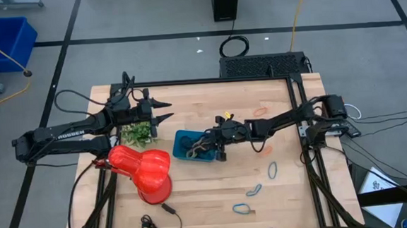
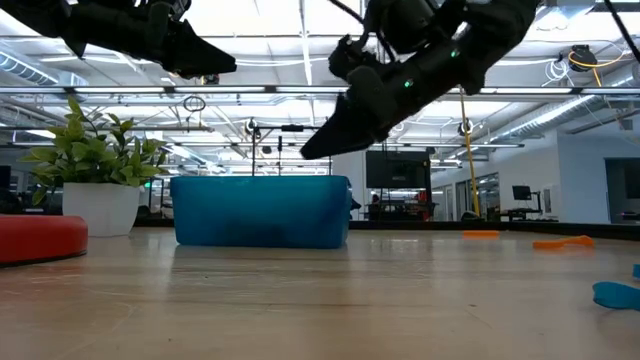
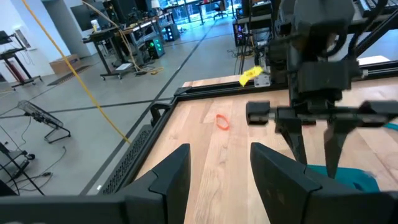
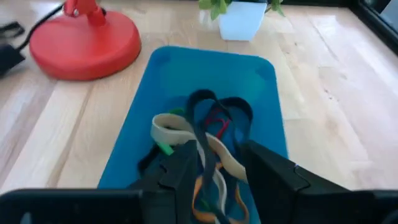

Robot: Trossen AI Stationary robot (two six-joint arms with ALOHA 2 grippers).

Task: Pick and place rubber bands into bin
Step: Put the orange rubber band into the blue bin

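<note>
The teal-blue bin [image 1: 182, 138] sits at mid-table; it also shows in the low view [image 2: 260, 210]. A tangle of rubber bands [image 4: 205, 137], black, tan, red, green and orange, lies inside it. My right gripper [image 1: 207, 145] hovers just above the bin's near-right part, fingers open [image 3: 314, 149], one on either side of a dark band [image 4: 208, 158] and pointing down into the bin [image 4: 221, 168]. Nothing hangs from it in the low view [image 2: 310, 150]. My left gripper [image 1: 164, 109] is open and empty [image 3: 221, 171], raised left of the bin, above the plant.
A red lamp stands left of the bin, and a small potted plant [image 1: 139, 132] stands behind it. Loose bands lie on the table: an orange one [image 1: 261, 112] at the far right, another right of the bin, three blue ones [image 1: 272, 169] [image 1: 254, 190] [image 1: 241, 209] at the near right. A black cable [image 1: 170, 209] lies near the front edge.
</note>
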